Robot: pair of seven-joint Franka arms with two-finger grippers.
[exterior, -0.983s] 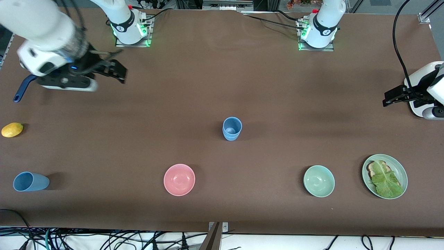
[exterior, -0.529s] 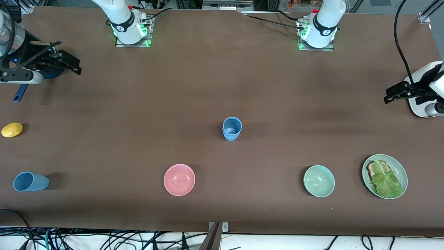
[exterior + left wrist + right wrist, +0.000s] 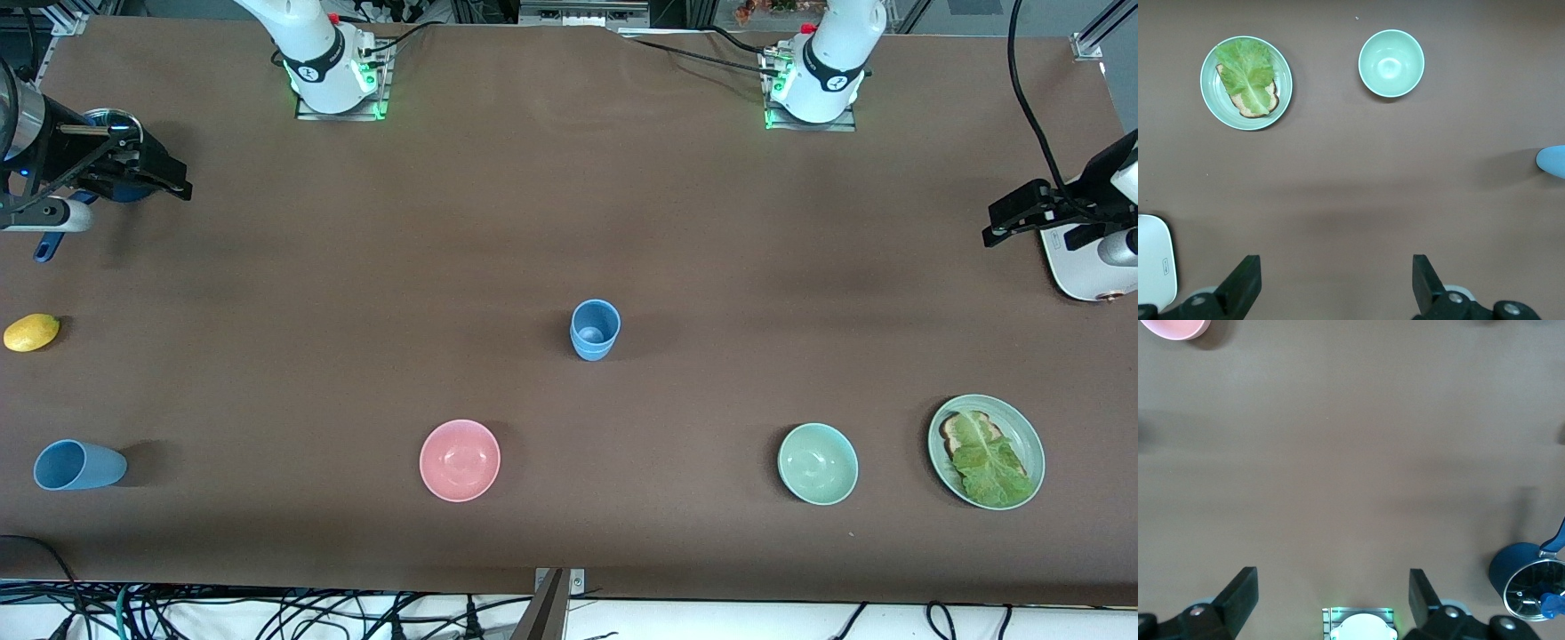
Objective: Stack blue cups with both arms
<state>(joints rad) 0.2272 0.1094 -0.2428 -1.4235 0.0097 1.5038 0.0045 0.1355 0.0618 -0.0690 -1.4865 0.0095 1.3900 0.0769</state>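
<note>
One blue cup (image 3: pixel 595 329) stands upright mid-surface; the other blue cup (image 3: pixel 78 465) lies tipped over toward the right arm's end, well apart. The left claw (image 3: pixel 1331 283) and right claw (image 3: pixel 1331 600) hang spread wide, empty. Judged unstacked; each cup needs gripping.

High front camera facing robots, two downward wrist cameras, table (image 3: pixel 569 222) shared

Even overhead light, soft shadows, every view sharp.
</note>
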